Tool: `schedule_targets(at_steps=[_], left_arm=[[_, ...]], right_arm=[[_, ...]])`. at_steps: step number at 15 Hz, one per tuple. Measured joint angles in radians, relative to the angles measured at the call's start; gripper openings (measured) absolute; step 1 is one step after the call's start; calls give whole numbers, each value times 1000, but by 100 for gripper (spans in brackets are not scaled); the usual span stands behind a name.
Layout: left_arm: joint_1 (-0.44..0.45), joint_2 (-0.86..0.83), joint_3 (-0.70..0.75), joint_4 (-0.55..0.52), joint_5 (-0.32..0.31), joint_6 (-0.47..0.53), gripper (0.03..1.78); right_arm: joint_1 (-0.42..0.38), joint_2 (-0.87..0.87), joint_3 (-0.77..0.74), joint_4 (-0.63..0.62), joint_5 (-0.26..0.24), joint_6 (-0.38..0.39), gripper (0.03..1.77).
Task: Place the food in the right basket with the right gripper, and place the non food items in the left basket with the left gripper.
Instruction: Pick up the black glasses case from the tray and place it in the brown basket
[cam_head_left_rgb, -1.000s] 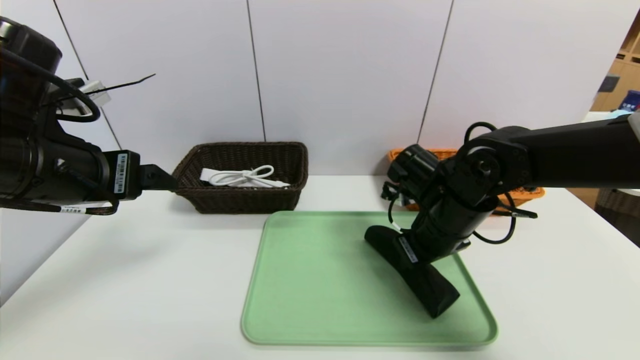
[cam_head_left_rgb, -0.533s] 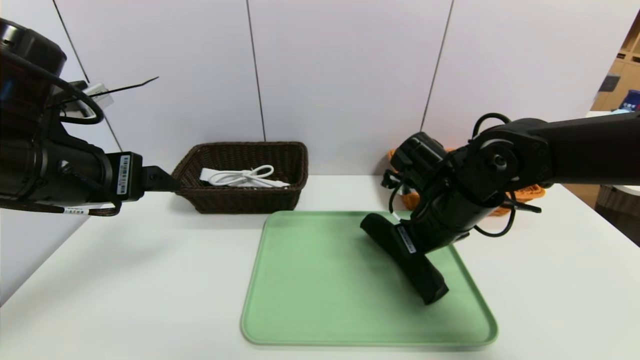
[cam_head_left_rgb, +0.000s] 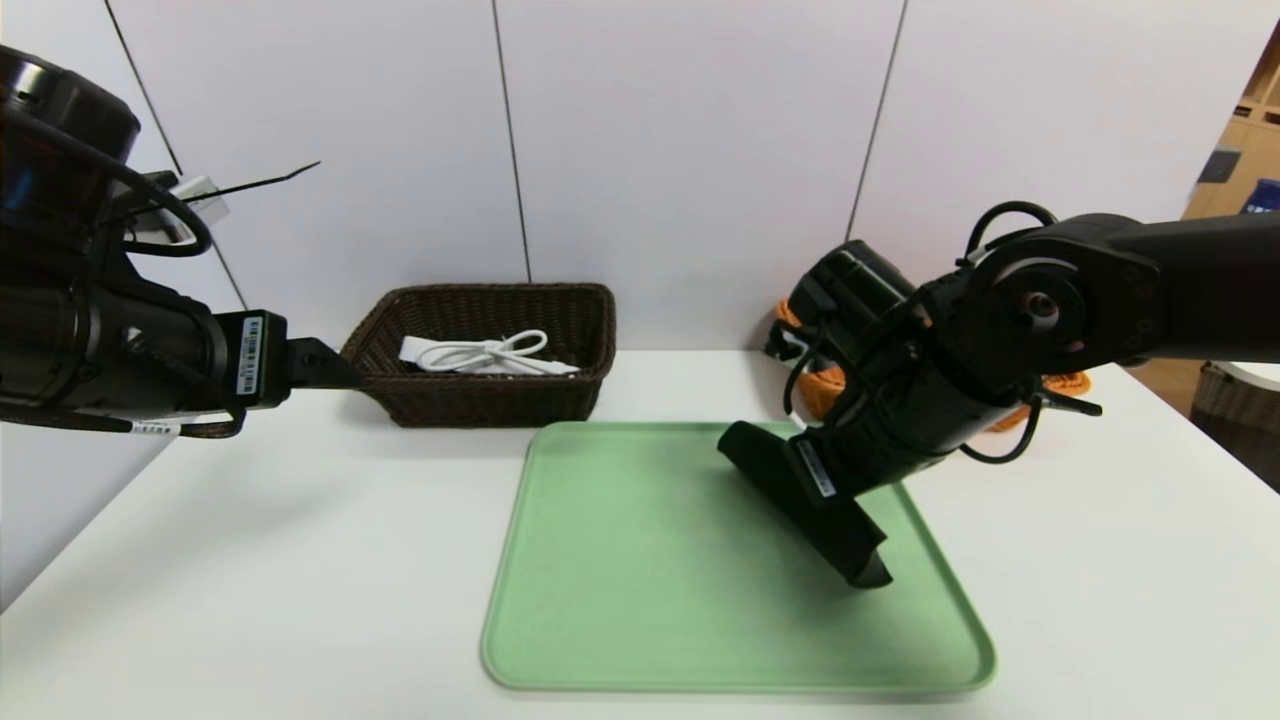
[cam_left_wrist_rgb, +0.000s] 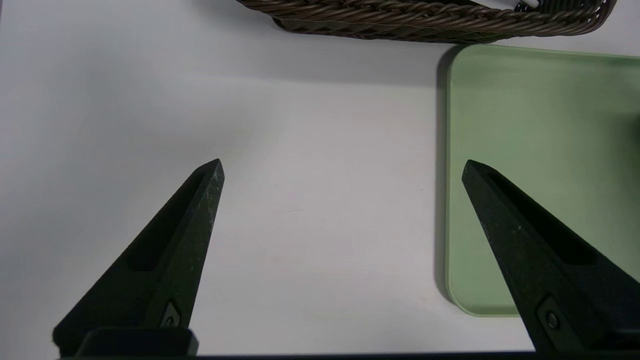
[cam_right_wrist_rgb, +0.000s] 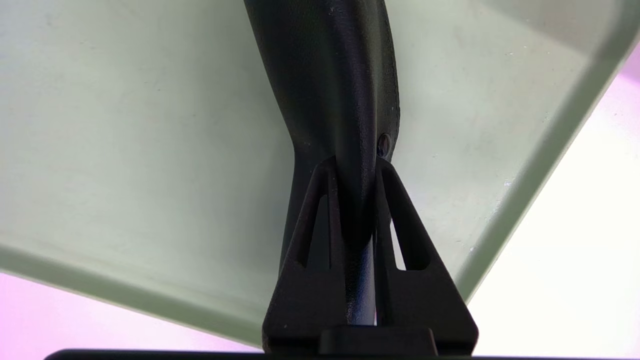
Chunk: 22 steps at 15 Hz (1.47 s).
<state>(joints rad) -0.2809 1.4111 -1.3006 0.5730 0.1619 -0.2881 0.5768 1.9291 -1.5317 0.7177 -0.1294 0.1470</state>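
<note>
Right tool (cam_right_wrist_rgb: 356, 200): closed on the folded middle of a black soft leather-like case (cam_right_wrist_rgb: 325, 65) over the green tray (cam_head_left_rgb: 640, 560). Left tool (cam_left_wrist_rgb: 342, 170): open, unloaded, near the dark brown basket (cam_head_left_rgb: 490, 400). Risk: pinched only at a fold, the case could slip or swing if lifted fast; if non-food, it may land in the wrong basket. Obscured: the orange basket's (cam_head_left_rgb: 822, 392) contents, behind the right arm; what the case holds.
</note>
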Motion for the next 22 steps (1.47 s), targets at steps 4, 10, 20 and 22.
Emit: schedule_targets(at_steps=[4,10,20,22], left_arm=[[0,0,2,0,-1,0,169],[0,0,3,0,-1,0,169],[-1,4,11,0,0,-1,169],[-1,4,17,-1,-1,-1,169]], right_arm=[[1,-2,6,-2,-3,-1,20],[1,-2,10,-1,-23,-4,20],[6,-56,-5,-101,-25,-12,19],[17,-83,-13,-108,-54,-22,19]])
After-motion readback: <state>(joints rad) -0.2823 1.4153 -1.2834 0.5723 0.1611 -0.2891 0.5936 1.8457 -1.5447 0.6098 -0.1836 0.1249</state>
